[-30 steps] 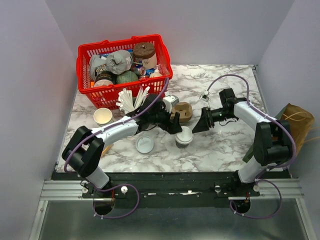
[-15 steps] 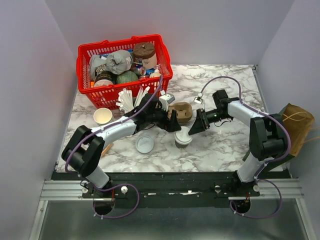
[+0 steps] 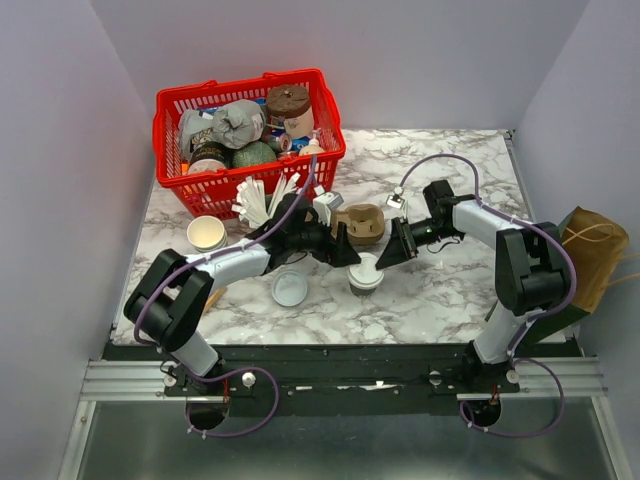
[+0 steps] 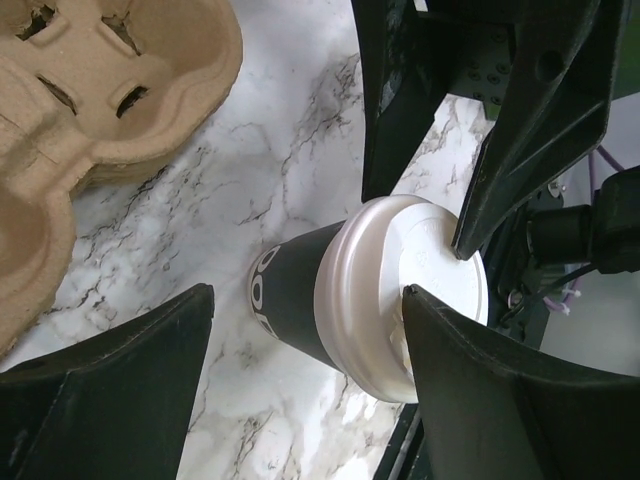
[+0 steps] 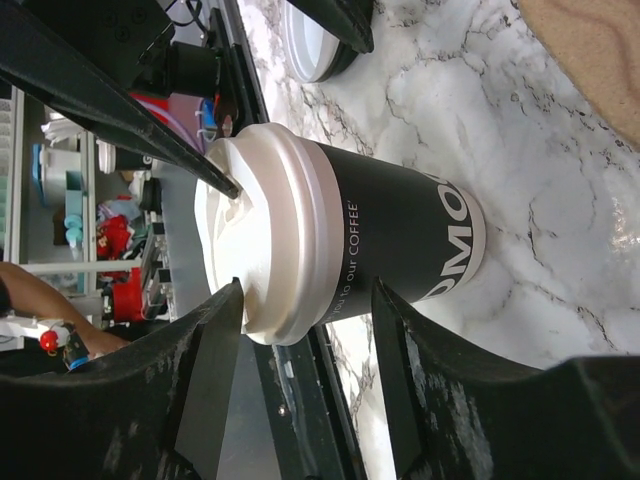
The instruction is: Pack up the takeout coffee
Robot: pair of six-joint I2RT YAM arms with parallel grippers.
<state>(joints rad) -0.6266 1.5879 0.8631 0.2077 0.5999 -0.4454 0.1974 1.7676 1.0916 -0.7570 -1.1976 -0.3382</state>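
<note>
The takeout coffee (image 3: 366, 273) is a dark paper cup with a white plastic lid, standing on the marble table. In the left wrist view the cup (image 4: 292, 290) stands between my open left fingers, and one fingertip (image 4: 415, 300) touches the lid. My left gripper (image 3: 346, 252) is just left of the cup. My right gripper (image 3: 393, 252) is just right of it, open. In the right wrist view the cup (image 5: 400, 235) sits between my open right fingers (image 5: 205, 380), and a left fingertip rests on the lid (image 5: 255, 230).
A brown pulp cup carrier (image 3: 362, 222) lies just behind the cup and shows in the left wrist view (image 4: 110, 90). A loose white lid (image 3: 290, 290), a lidless paper cup (image 3: 206, 232), white stirrers (image 3: 262, 200) and a full red basket (image 3: 215, 190) are at the left. A brown bag (image 3: 598, 245) is at the right edge.
My right gripper has moved left, up to the cup. My left gripper has closed slightly and barely moved. The cup stays in nearly the same place.
</note>
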